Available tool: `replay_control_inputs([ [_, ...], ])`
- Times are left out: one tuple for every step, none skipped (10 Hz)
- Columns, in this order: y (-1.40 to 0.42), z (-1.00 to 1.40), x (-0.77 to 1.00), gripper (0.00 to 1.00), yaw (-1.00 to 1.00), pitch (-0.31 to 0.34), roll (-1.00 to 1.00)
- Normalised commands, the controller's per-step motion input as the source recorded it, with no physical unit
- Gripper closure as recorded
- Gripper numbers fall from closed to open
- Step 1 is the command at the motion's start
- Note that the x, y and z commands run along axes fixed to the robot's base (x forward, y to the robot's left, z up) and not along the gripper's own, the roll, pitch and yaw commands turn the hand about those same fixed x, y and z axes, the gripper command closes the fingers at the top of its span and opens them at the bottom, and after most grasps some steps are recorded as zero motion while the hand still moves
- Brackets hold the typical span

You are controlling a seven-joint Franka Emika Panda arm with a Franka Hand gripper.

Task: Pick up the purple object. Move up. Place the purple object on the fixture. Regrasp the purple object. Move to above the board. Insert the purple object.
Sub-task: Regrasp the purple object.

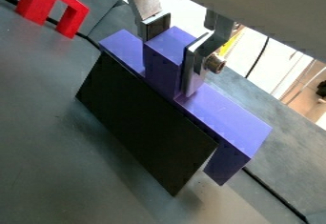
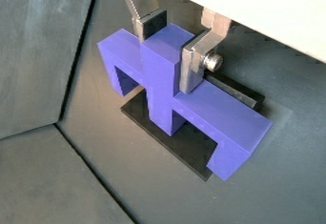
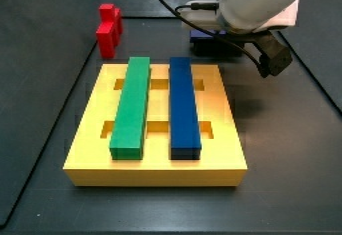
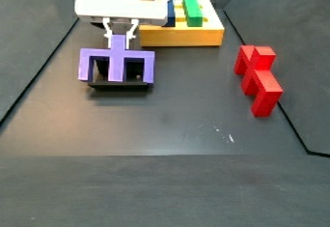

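The pincer (image 2: 174,39) pinches the central stub of the purple object (image 2: 178,90), seated on the fixture (image 4: 119,84); the crossbar lies along the pincer's closing direction, the board (image 4: 194,33) at 1 o'clock.

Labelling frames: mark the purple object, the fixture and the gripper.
purple object (image 2: 223,123): wrist view, crossbar top.
fixture (image 1: 147,132): wrist view, dark flat side.
gripper (image 4: 123,38): side view, between fingertips at the stub.

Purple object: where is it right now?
The purple object sits on the fixture beside the board, the gripper closed on its central stub.
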Motion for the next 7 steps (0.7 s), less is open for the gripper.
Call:
replay_control_inputs([
  [0.0, 0.0, 0.0, 1.0, 0.0, 0.0, 0.0],
  [0.0, 0.0, 0.0, 1.0, 0.0, 0.0, 0.0],
  [0.0, 0.0, 0.0, 1.0, 0.0, 0.0, 0.0],
  [0.0, 0.0, 0.0, 1.0, 0.0, 0.0, 0.0],
  [0.0, 0.0, 0.0, 1.0, 0.0, 0.0, 0.0],
  [0.0, 0.0, 0.0, 1.0, 0.0, 0.0, 0.0],
  [0.0, 0.0, 0.0, 1.0, 0.0, 0.0, 0.0],
])
